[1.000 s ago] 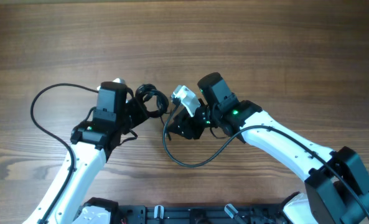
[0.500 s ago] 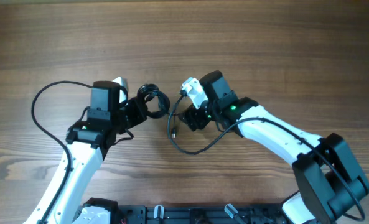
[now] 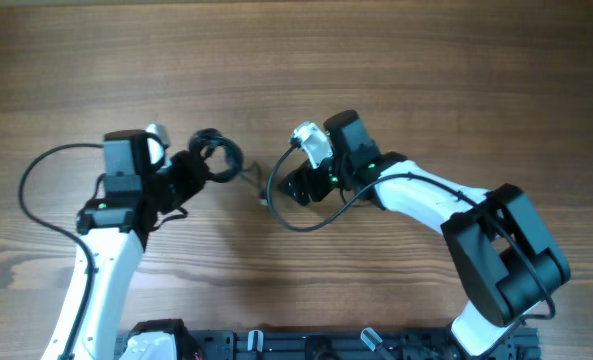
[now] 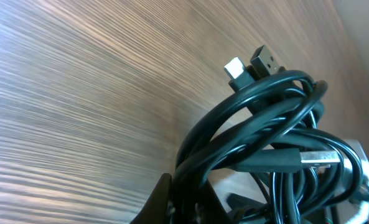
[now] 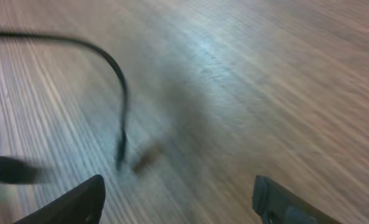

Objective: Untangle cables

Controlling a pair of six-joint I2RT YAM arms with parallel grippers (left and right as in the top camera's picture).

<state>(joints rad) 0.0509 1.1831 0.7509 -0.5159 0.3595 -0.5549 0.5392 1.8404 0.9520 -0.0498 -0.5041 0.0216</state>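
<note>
**Left gripper has the knot, right one is wide open**

Left gripper (image 3: 188,170) looks closed on the bundle of cables (image 3: 216,156). From overhead we see the black knot sitting right at its tips, a bit left of the middle of the wooden table (image 3: 426,60). In the left wrist view the cables fill the lower right of the shot, loops piled on loops, with two plug ends (image 4: 252,65) poking out on top. Only the tips of both dark fingers show at the bottom edge, so we can't tell how tight the pinch is.

Right gripper (image 5: 181,202) is spread wide with nothing between its fingers, just bare wood. Toward the left of that view there's a loose strand (image 5: 123,99), thin, black and badly motion-blurred. We can't make out the brownish smudge by its tip. From overhead this gripper is mostly tucked under its own wrist, near the bundle but not touching it.
</note>
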